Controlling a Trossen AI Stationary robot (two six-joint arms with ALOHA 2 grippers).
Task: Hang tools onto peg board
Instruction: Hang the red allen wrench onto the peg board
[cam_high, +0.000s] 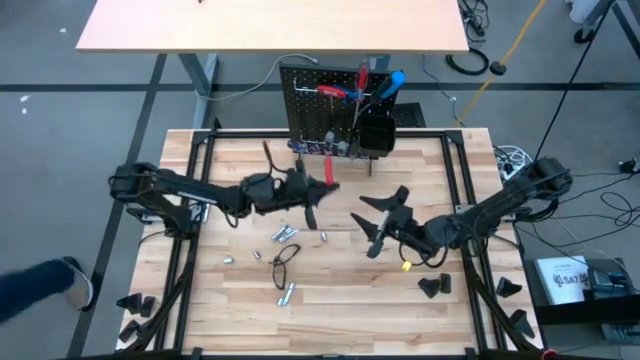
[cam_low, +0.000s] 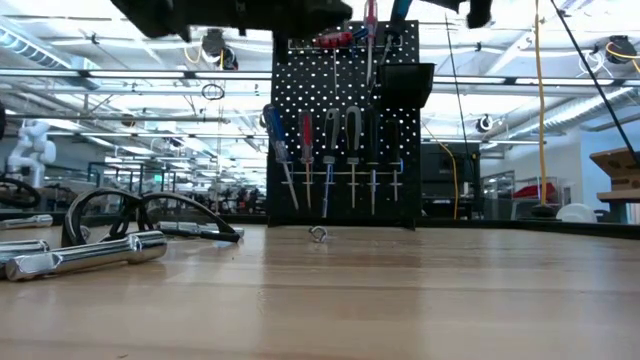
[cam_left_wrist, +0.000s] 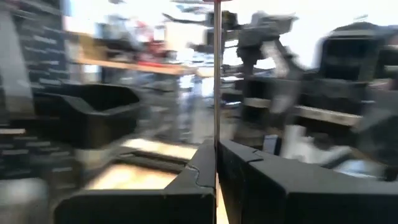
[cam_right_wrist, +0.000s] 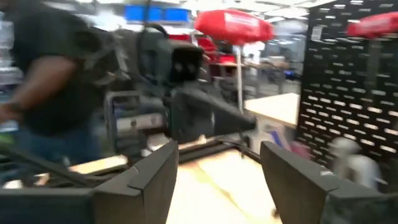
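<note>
The peg board (cam_high: 325, 110) stands upright at the table's far edge. Screwdrivers hang on it in a row (cam_low: 335, 160), and a black bin (cam_low: 405, 85) is fixed to it. My left gripper (cam_high: 318, 190) hovers in front of the board, shut on a red-handled screwdriver (cam_right_wrist: 233, 26). My right gripper (cam_high: 385, 215) hovers to its right, open, with nothing between its fingers (cam_right_wrist: 155, 171). Silver bits (cam_high: 283, 235), a silver bar (cam_low: 90, 255) and a black-handled tool (cam_high: 285, 258) lie flat on the table. My left gripper pinches the screwdriver's thin metal shaft (cam_left_wrist: 216, 93) between its two fingers. The fingers come level from the table's left and lie across the shaft. The screwdriver stands upright with its red handle on top, lifted clear of the table.
Small black wedge blocks (cam_high: 432, 287) (cam_high: 140, 305) sit near the table's front corners. A small nut (cam_low: 318, 233) lies in front of the board. A person (cam_right_wrist: 50, 81) stands beyond the table's left side. A second pale table top (cam_high: 270, 25) lies behind the board.
</note>
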